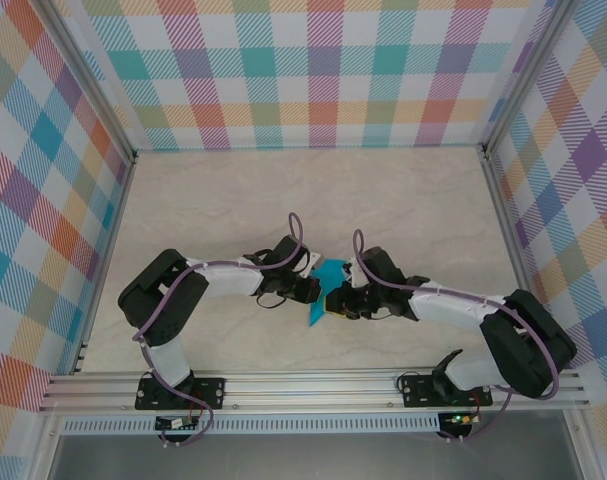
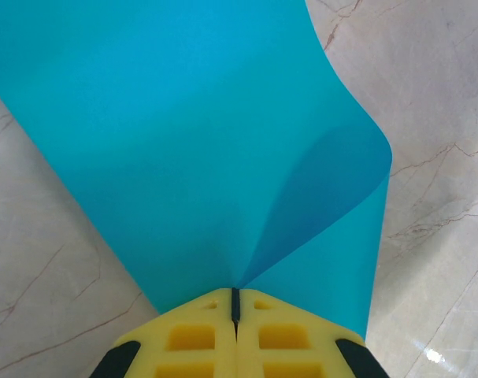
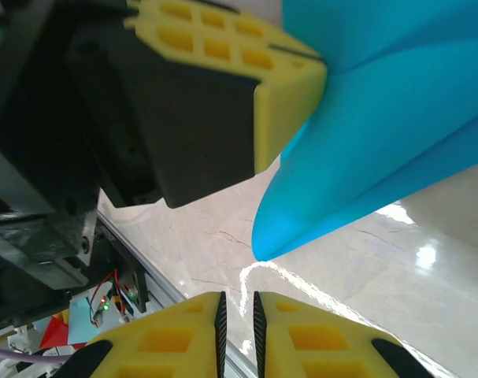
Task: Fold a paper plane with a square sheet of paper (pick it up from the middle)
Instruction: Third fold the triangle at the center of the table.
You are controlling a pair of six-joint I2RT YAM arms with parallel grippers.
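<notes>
Teal-blue, thin and plain, the square sheet of paper (image 1: 329, 274) hangs between the two grippers over the middle of the pale marble-patterned table top (image 1: 233, 200), nearer the arm bases than the far wall. In the left wrist view the sheet (image 2: 183, 142) fans out from a single pinch point, flat and smooth across most of its width. Its right side rolls over into a soft curl with a darker shadowed cone running back to the pinch. I see no sharp crease, so folding looks barely begun. From the right wrist view the paper (image 3: 380, 142) curls into one rounded lobe, and its lowest tip hangs clear above the table. That suits a sheet taken from an inner spot, as the task asks, not by an edge. The left gripper (image 2: 235, 298) has its yellow foam pads (image 2: 191, 339) pressed fully together on the paper, and this one grip carries the sheet. The same gripper (image 3: 305, 67) appears in the right wrist view with the sheet coming out of its tip. The right gripper (image 3: 239, 303) sits just below and beside the hanging tip. Its yellow pads stand barely apart, with a thin slit between them, and nothing is held. It is probably lined up to take the free end so the two arms can bring the halves together. Seen from above, the left gripper (image 1: 316, 288) and right gripper (image 1: 341, 298) face each other closely.
</notes>
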